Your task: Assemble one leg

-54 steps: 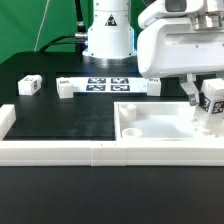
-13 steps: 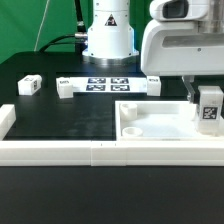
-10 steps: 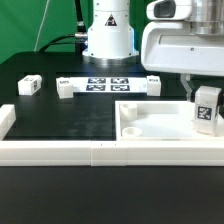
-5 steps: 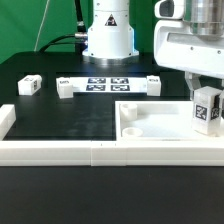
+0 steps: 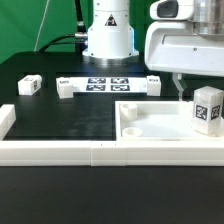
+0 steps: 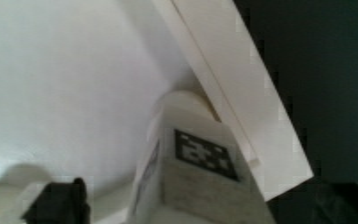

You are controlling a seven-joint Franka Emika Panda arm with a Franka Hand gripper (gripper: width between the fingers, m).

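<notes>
One leg (image 5: 207, 108), a small white cuboid peg with square marker tags, stands upright in the corner of the large white panel (image 5: 150, 126) at the exterior view's right. My gripper (image 5: 200, 86) hangs just above and around its top, jaws apart. One dark finger (image 5: 178, 89) shows clear of the leg's side; the other is out of frame. In the wrist view the leg (image 6: 202, 160) stands between the fingers of the gripper (image 6: 202, 205) with a gap to the dark fingertip (image 6: 55, 200). The gripper holds nothing.
Three more legs lie on the black table: one (image 5: 29, 85) at the left, and two (image 5: 66, 88) (image 5: 152, 83) at the ends of the marker board (image 5: 107, 83). White border rails (image 5: 60, 150) run along the front. The robot base (image 5: 107, 35) stands behind.
The gripper, shut on the leg over the panel corner, has opened; its visible finger moved off the leg to the left. The leg stays standing on the panel.
</notes>
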